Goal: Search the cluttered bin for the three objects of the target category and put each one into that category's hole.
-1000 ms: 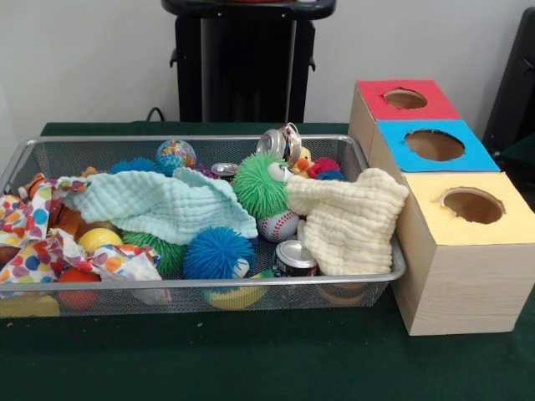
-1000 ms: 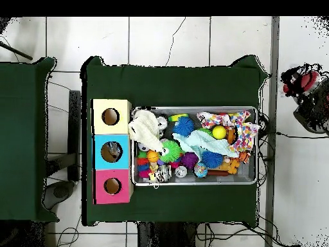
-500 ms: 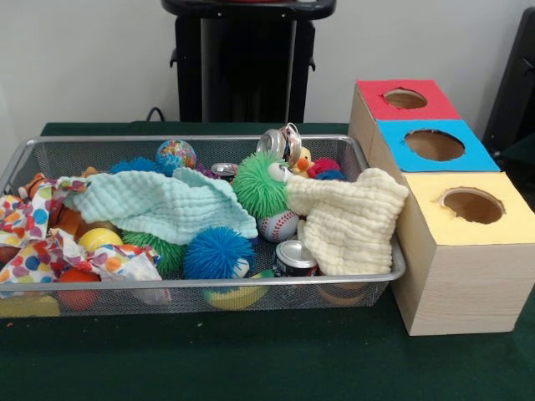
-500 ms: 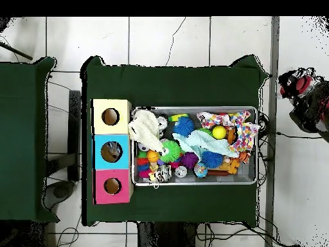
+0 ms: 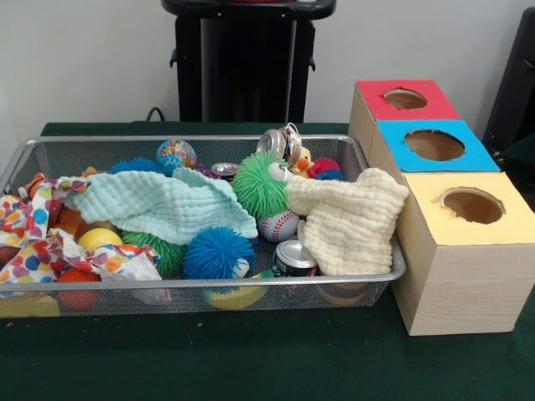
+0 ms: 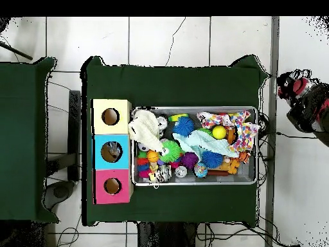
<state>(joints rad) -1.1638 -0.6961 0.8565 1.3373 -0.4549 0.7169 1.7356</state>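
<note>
The wire-mesh bin (image 5: 209,282) sits on the green table and also shows in the overhead view (image 6: 193,181). It is heaped with toys and cloths. No crushed clear bottle shows plainly in either view; any in the bin are hidden under the clutter. Three boxes with holes stand beside the bin: red (image 5: 405,98), blue (image 5: 434,144) and yellow (image 5: 472,205). In the overhead view something pale glints inside the blue hole (image 6: 112,152). The red and black arm's end (image 6: 299,96) hangs off the table, beyond the bin's far end from the boxes. Its gripper cannot be made out.
A mint cloth (image 5: 159,203), a cream cloth (image 5: 349,219) and a spotted cloth (image 5: 42,242) cover much of the bin. Spiky balls, blue (image 5: 218,252) and green (image 5: 259,184), a baseball (image 5: 279,225) and silver cans (image 5: 294,256) (image 5: 282,142) lie among them.
In the overhead view the arm's end off the table's side has shifted a little towards the table. Nothing in the bin has moved.
</note>
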